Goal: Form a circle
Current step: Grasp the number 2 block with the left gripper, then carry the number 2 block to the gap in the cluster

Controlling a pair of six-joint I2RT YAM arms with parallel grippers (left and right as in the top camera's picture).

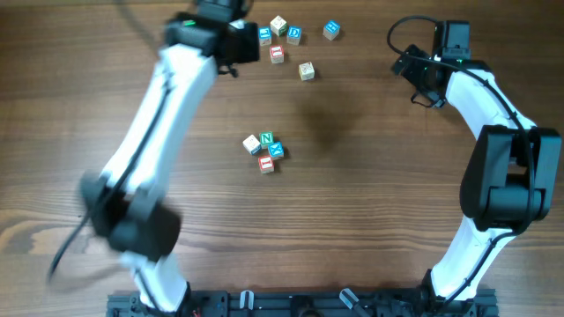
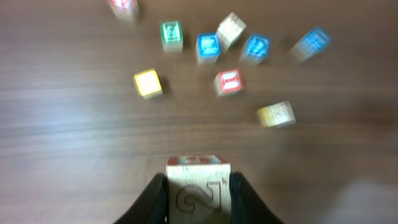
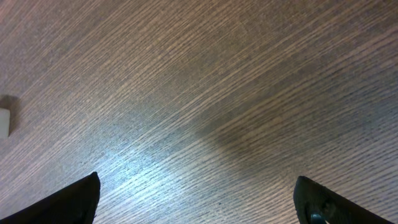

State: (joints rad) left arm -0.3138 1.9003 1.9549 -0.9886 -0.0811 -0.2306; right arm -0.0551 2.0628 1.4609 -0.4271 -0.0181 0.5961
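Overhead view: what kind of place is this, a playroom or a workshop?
Likely a robot test bench: left arm and right arm fixed at one edge of a wood-grain table, small letter cubes on it.

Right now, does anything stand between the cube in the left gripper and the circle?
Nothing visible: only bare table lies between the left gripper with its cube and the circle. The loose cubes sit aside.
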